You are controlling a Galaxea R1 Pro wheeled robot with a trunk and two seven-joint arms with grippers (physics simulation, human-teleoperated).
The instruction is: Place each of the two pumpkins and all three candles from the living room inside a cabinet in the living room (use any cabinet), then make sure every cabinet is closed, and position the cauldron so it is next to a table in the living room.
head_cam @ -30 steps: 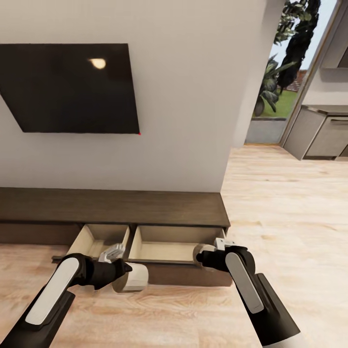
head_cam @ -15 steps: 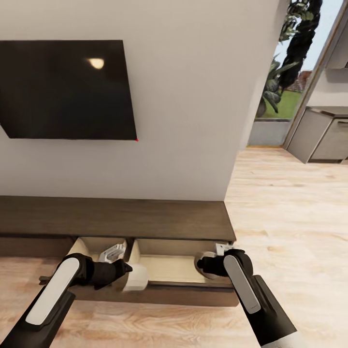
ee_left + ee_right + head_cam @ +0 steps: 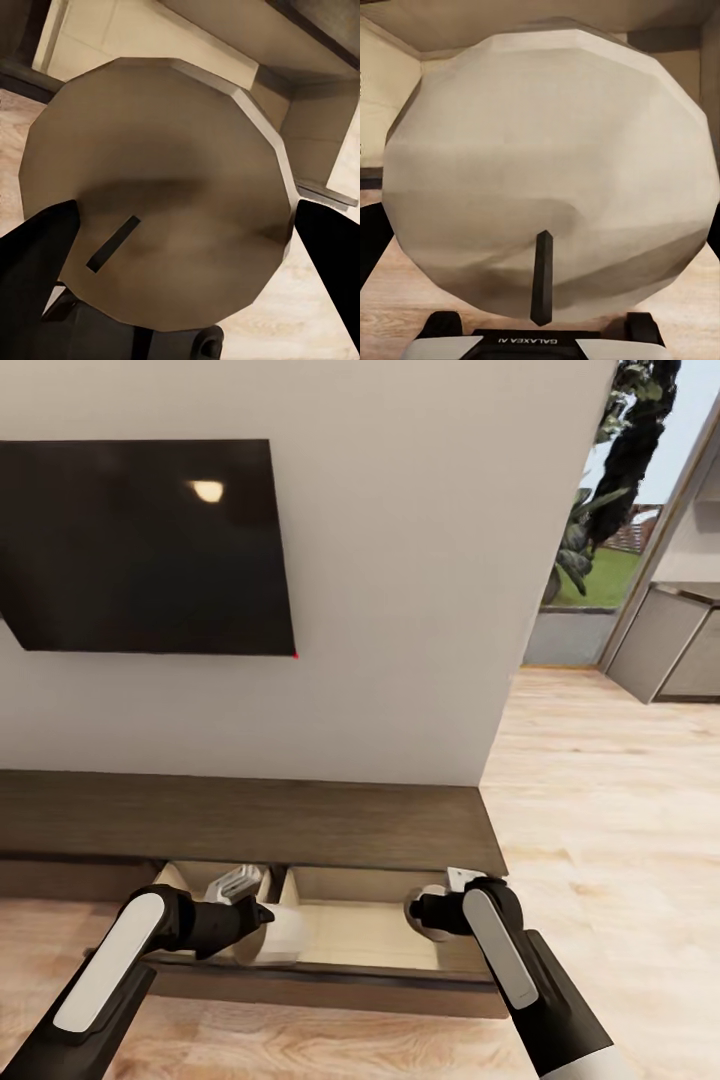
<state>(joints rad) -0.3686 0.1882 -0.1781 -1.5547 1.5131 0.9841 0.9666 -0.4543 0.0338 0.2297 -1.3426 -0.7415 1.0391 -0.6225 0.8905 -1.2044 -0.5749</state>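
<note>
Altogether two candles show, one in each gripper, and two drawers of the cabinet (image 3: pixel 250 815) stand pulled out side by side, their pale insides open to the head view. The left gripper (image 3: pixel 262 912) holds a candle (image 3: pixel 283 933) over the divide between the two drawers; the cylinder lies on its side, its long axis running toward the right, away from the wrist. In the left wrist view that candle (image 3: pixel 157 195) presents its flat wick end to the camera, with a dark fingertip (image 3: pixel 34 255) pressed against the rim on either side. The right gripper (image 3: pixel 418 911) is clamped on the second candle (image 3: pixel 432 920) above the right-hand drawer's right end, axis pointing left. From the right wrist its round wick face (image 3: pixel 551 172) sits between the fingers
</note>
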